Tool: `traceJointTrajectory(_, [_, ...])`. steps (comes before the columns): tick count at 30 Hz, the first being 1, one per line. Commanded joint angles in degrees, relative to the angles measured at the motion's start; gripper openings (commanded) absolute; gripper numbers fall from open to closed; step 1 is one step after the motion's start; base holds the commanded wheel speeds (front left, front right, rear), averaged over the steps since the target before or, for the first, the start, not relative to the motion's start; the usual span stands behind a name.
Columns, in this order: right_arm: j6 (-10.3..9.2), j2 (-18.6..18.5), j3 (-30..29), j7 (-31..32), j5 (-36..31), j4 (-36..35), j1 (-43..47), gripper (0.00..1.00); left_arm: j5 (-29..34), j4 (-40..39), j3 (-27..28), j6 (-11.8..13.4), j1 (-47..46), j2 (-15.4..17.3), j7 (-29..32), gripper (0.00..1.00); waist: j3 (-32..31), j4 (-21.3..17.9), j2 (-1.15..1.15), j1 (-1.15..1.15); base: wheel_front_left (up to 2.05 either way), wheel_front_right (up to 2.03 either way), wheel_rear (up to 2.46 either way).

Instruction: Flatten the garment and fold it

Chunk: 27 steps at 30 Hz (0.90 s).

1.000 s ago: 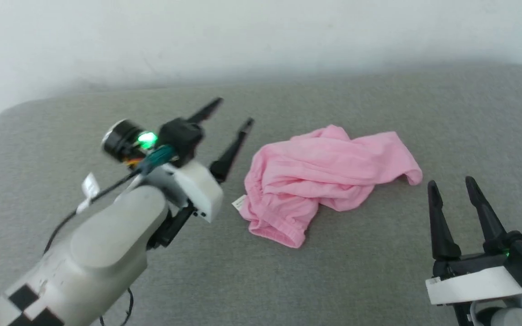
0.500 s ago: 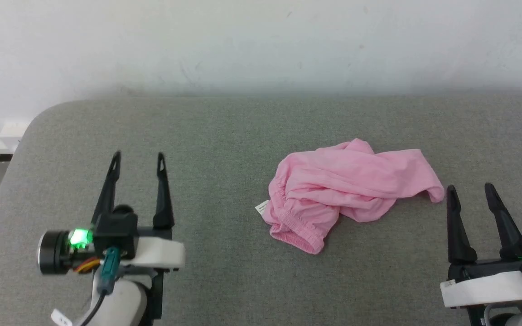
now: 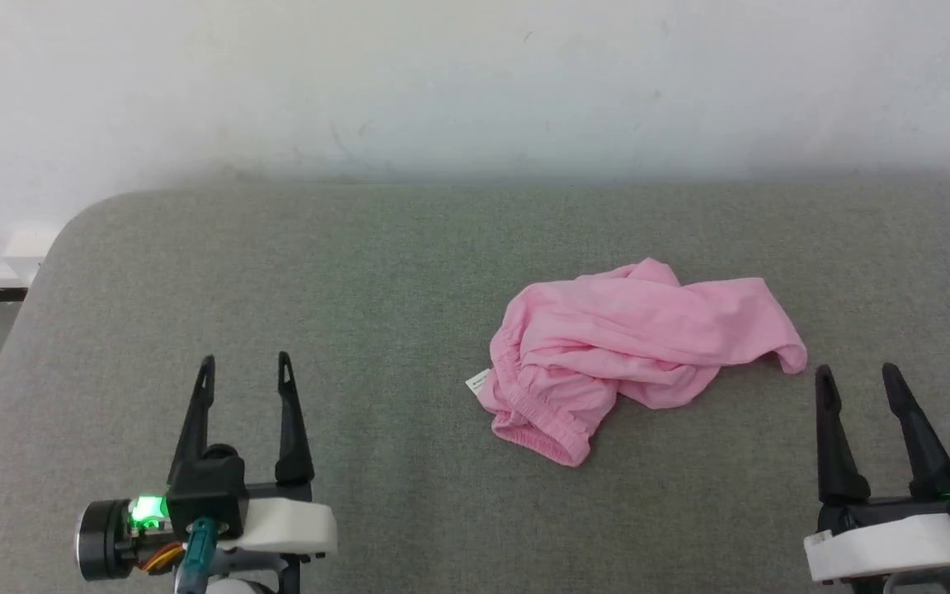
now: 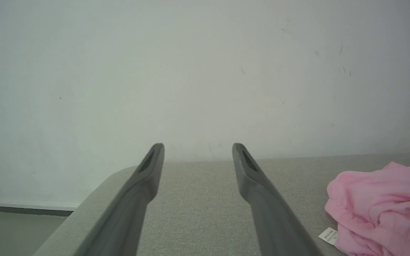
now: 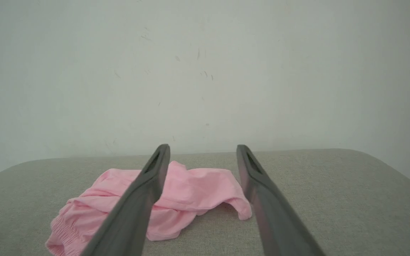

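While the pink shorts (image 3: 632, 346) lie in a crumpled heap on the grey cloth-covered desk (image 3: 343, 272), right of its middle in the head view, both grippers stand clear of them. The left gripper (image 3: 246, 359) sits at the lower left, well apart from the shorts. Its two dark fingers are released and spread with nothing between them, pointing toward the pale wall (image 3: 475, 82), and a green light (image 3: 145, 507) glows on its wrist. The right gripper (image 3: 857, 369) sits at the lower right, near the hem end of one leg but not touching it, with its fingers likewise released and empty.

The shorts are folded over themselves, with a twisted ridge of cloth along the far side. Their gathered elastic waistband (image 3: 537, 425) is bunched at the near left end, and a small white label tag (image 3: 477, 382) pokes out from the left edge onto the desk.

In the left wrist view the shorts sit at the lower right, the tag lying beside the right-hand finger. In the right wrist view they lie beyond the fingers. The left-hand finger crosses in front of the cloth, and the leg end shows in the gap between the two fingers.
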Motion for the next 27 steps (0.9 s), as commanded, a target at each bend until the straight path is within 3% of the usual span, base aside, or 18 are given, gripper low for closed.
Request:
traceJointTrajectory(1, [-0.10, 0.1, -0.3, -0.3, 0.6, -0.1, 0.1, 1.00, 0.8, -0.3, 0.8, -0.9, 0.8, -0.7, -0.3, 1.00, -0.1, 0.0, 0.00, 0.00, 0.00, 0.00, 0.00])
traceJointTrajectory(7, [-0.10, -0.8, -1.3, -0.3, -5.7, -2.9, -7.4, 1.00, 3.0, -0.9, 3.5, -4.5, 0.3, -2.8, -0.3, 1.00, 0.7, -0.4, 0.00, 0.00, 0.00, 0.00, 0.00])
traceJointTrajectory(11, [-0.10, -7.2, -1.2, -0.3, -5.9, -0.9, -13.9, 1.00, 4.1, -0.9, 4.8, -6.1, -0.7, -3.8, -0.3, 1.00, 1.7, -0.4, 0.00, 0.00, 0.00, 0.00, 0.00])
traceJointTrajectory(15, [-0.10, -16.2, 5.4, 0.4, -1.6, 9.7, -19.1, 1.00, 4.8, -0.9, 5.8, -7.4, -0.9, -4.8, -0.3, 1.00, 2.5, -0.1, 0.00, 0.00, 0.00, 0.00, 0.00])
traceJointTrajectory(18, [-0.10, -22.9, 14.1, 7.1, 5.5, 14.5, -23.9, 1.00, 5.1, -1.0, 6.7, -8.1, -1.1, -5.4, -0.3, 1.00, 3.9, 0.2, 0.00, 0.00, 0.00, 0.00, 0.00])
traceJointTrajectory(24, [-0.10, -35.9, 31.3, 30.1, 21.4, 17.5, -32.9, 1.00, 6.1, -1.6, 7.2, -9.4, -3.1, -6.9, -0.3, 1.00, 8.5, 1.8, 0.00, 0.00, 0.00, 0.00, 0.00])
traceJointTrajectory(27, [-0.10, -40.2, 37.0, 38.6, 26.8, 18.2, -37.1, 1.00, 6.3, -1.7, 7.3, -9.9, -4.7, -7.6, -0.3, 1.00, 10.8, 3.1, 0.00, 0.00, 0.00, 0.00, 0.00])
